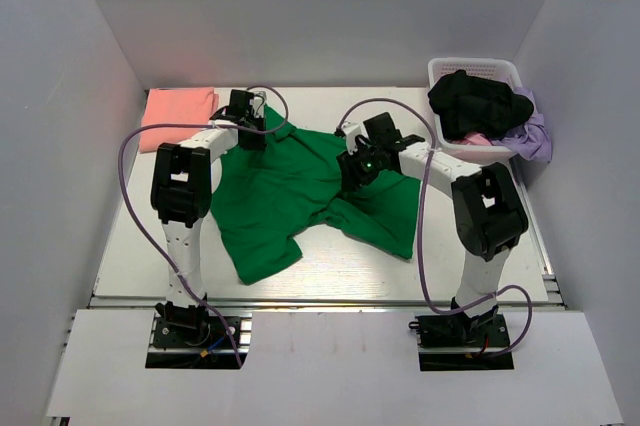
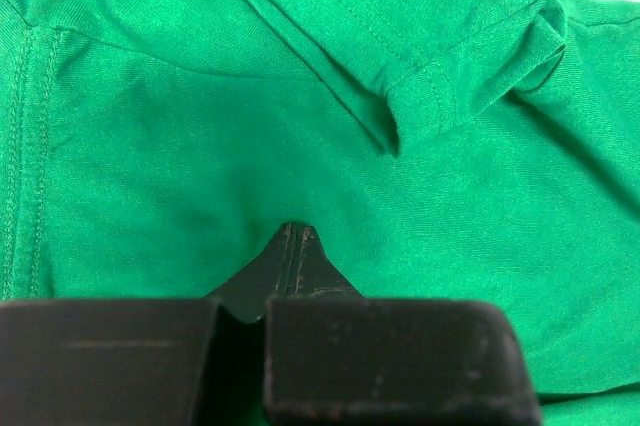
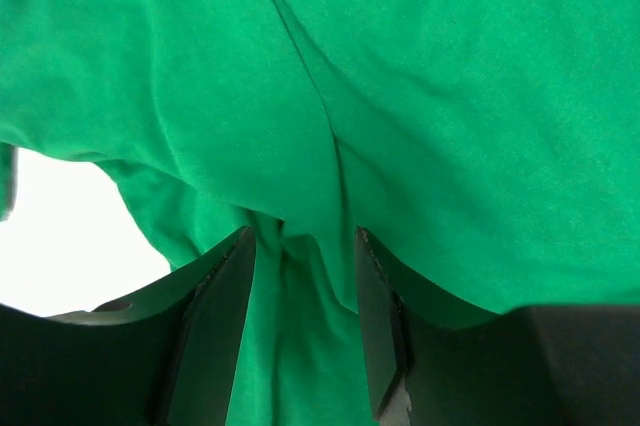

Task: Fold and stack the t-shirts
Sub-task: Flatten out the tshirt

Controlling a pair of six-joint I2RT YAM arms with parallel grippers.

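**Green shirt spread at mid-table, both grippers on it**

I count two t-shirts. The green t-shirt lies rumpled and unfolded in the middle of the table. Its longest spread runs from about 11 o'clock down to 4 o'clock. One lobe reaches out towards 7 o'clock and another towards 5 o'clock. I cannot tell from above which end is the collar. The pink t-shirt is a flat, roughly square fold in the far corner at 10 o'clock, just beside the green one's far end.

The left gripper sits on the shirt's 11 o'clock end. In its wrist view the fingers are pressed together, tips against the cloth. I cannot tell whether any cloth is nipped between them. A stitched hem lies folded over at 1 o'clock from the tips.

The right gripper is at the shirt's middle, towards 2 o'clock. Its fingers stand a little apart with a bunched ridge of green cloth filling the gap, not yet pinched, and creases run into it.

There is one basket, white, at the table's 2 o'clock corner. It holds dark clothing, and a purple cloth hangs over its right side.
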